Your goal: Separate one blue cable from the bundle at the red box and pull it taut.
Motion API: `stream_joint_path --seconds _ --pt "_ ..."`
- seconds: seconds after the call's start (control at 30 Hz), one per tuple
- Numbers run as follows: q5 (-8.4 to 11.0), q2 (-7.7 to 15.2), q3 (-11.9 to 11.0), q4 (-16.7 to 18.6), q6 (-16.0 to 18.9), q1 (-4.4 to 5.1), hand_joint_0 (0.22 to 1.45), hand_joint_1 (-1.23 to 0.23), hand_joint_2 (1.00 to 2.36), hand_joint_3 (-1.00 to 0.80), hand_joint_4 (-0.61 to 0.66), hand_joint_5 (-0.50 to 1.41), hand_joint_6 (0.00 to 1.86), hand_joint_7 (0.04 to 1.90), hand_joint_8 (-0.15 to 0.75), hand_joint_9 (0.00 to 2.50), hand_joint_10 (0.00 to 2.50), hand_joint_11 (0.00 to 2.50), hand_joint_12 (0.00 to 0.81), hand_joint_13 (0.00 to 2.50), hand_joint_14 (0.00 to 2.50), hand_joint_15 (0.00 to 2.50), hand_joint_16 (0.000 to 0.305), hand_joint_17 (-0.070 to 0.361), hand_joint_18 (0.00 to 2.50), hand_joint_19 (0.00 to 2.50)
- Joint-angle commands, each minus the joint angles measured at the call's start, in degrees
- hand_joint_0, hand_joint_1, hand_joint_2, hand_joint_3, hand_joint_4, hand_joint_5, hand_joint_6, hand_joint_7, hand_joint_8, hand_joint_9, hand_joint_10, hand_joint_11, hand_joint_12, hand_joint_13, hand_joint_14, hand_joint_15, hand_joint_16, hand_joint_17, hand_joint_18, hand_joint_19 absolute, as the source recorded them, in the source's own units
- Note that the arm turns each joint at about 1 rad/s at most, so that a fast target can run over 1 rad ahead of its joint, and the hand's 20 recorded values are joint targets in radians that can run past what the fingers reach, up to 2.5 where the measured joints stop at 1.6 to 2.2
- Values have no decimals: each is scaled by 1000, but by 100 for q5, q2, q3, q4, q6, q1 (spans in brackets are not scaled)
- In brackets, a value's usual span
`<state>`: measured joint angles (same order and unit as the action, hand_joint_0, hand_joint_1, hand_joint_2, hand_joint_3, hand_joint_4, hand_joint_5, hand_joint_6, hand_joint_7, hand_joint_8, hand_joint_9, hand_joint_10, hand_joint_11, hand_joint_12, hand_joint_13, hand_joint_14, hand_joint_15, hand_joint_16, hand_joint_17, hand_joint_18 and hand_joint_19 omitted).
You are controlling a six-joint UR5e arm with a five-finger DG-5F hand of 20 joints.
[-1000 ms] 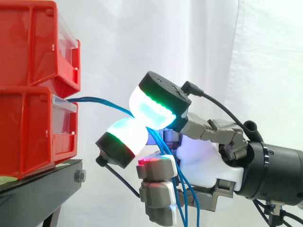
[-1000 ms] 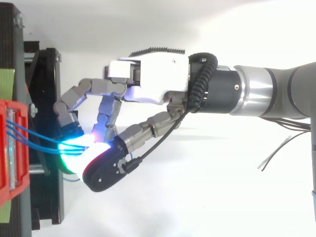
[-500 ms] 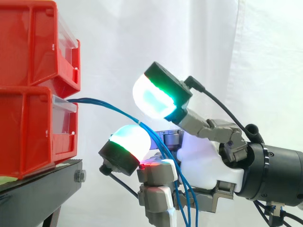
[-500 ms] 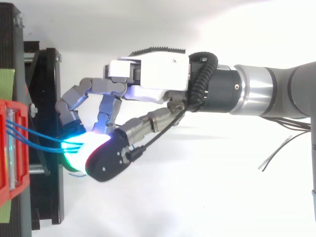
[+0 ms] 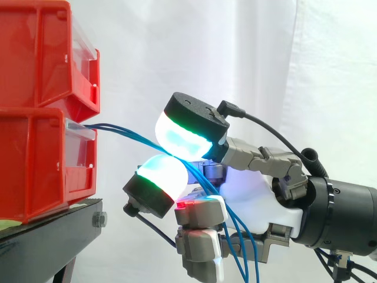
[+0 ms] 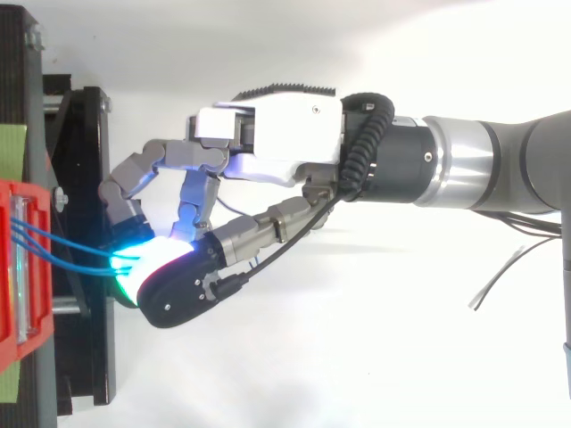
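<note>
One white cloth curtain (image 5: 265, 59) hangs behind the hand and fills the background. From the hand's wrist, the grey metal robot arm (image 6: 500, 165) runs back to the right edge of the top view. Ahead of the fingertips and below them stands the black metal stand (image 5: 47, 236). On it sit two stacked red plastic bins, the upper red bin (image 5: 41, 59) above fingertip height and the lower red bin (image 5: 35, 165) level with the fingertips.

The white-and-grey robot hand (image 5: 253, 200) reaches toward the lower red bin, near it but not touching it. Its upper glowing pad (image 5: 182, 132) and lower glowing pad (image 5: 160, 174) are pressed together, both lit white and cyan with a green edge. They are clamped on the thin blue cables (image 5: 121, 128).

Several cables are caught between the pads, not a single one. The thin blue cables leave the front lip of the lower red bin and cross the gap to the pads in a gentle downward arc. Behind the pads they drop past the palm, out of the bottom of the side view.
</note>
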<state>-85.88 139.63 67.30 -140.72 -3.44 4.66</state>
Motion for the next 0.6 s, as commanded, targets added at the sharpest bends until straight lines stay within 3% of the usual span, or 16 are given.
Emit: stream_joint_path --seconds 0.0,0.13,0.3,0.37,0.53,0.57 --pt "2 -6 3 10 -16 0 610 -822 1016 -26 155 -111 881 1320 448 1239 15 1052 500 1272 23 838 64 145 1229 778" --pt "2 -6 -6 10 -16 9 647 -877 1022 -87 120 -129 891 1381 402 1160 18 1092 453 1204 25 847 56 125 1120 789" --pt "2 3 3 10 -16 0 759 -941 1009 -386 63 -146 904 1348 388 1092 18 1093 438 1151 26 830 52 118 1058 721" --pt "2 3 3 10 -16 0 787 -952 1001 -481 86 -146 903 1425 390 1087 18 1081 431 1141 27 822 52 117 1052 707" --pt "2 3 3 -8 -16 0 772 -952 1001 -500 136 -145 914 1391 397 1093 18 1073 429 1143 26 822 51 116 1049 701" --pt "2 3 -6 -8 -16 0 706 -928 1000 -500 172 -144 919 1284 395 1101 18 1074 433 1143 27 823 51 116 1049 716"
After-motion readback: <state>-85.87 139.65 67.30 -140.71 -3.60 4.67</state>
